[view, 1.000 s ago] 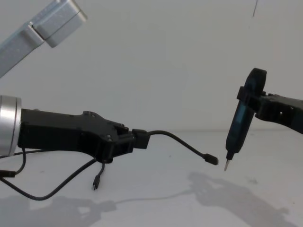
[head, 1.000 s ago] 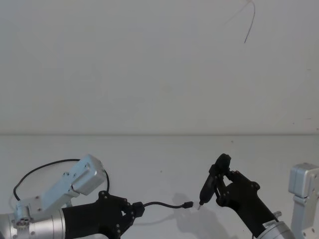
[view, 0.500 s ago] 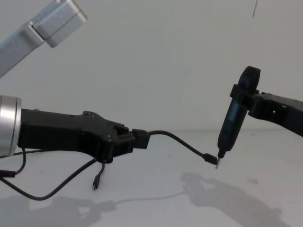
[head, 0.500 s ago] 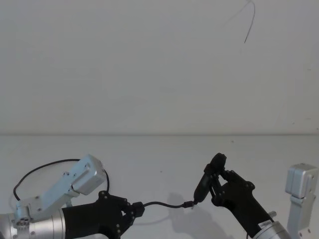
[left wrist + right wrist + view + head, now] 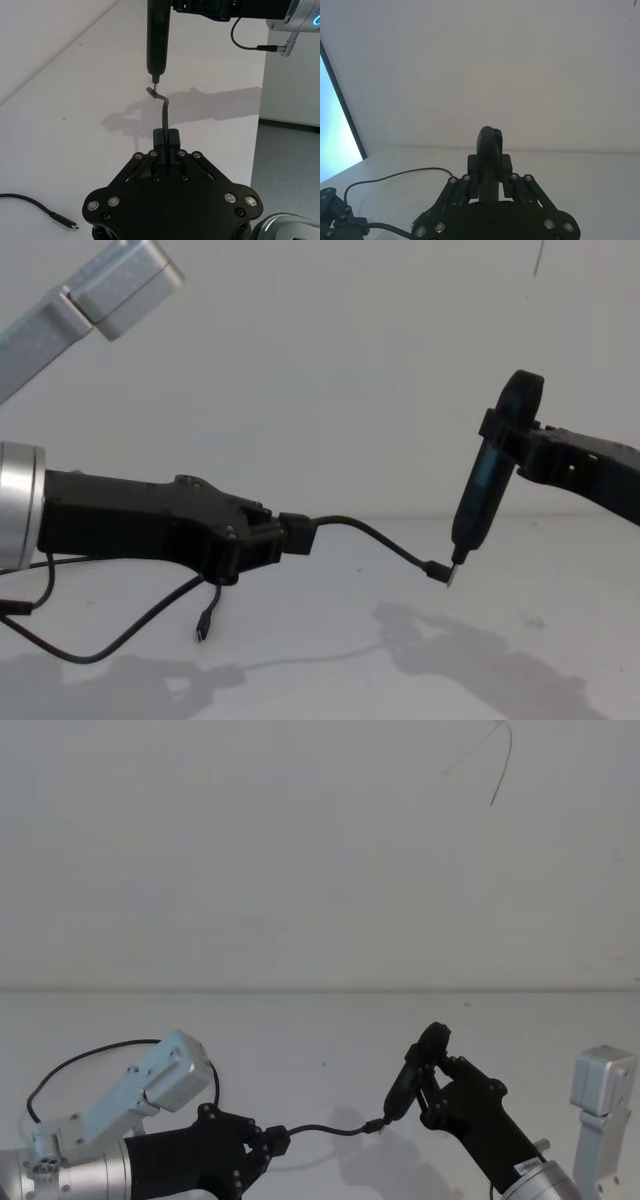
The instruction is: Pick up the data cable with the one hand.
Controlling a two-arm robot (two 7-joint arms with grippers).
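I see a black data cable [image 5: 372, 535], my black left tool [image 5: 262, 540] on a silver arm [image 5: 18, 505], and a white table [image 5: 330, 640].

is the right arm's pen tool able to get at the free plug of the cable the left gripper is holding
Probably yes: the pen tool in the right gripper already meets the free plug of the data cable, held out by the left gripper.

Your scene is evenly and brightly lit from above, with no glare on the white table [image 5: 560, 570]. Soft grey shadows fall on the table beneath both arms in the chest view, and a longer, darker shadow stretches across it in the left wrist view. Your right wrist view is dimmer, with a pale blue glow along 1 edge. Near gripper bodies are sharp; the background wall [image 5: 300, 850] stays featureless.
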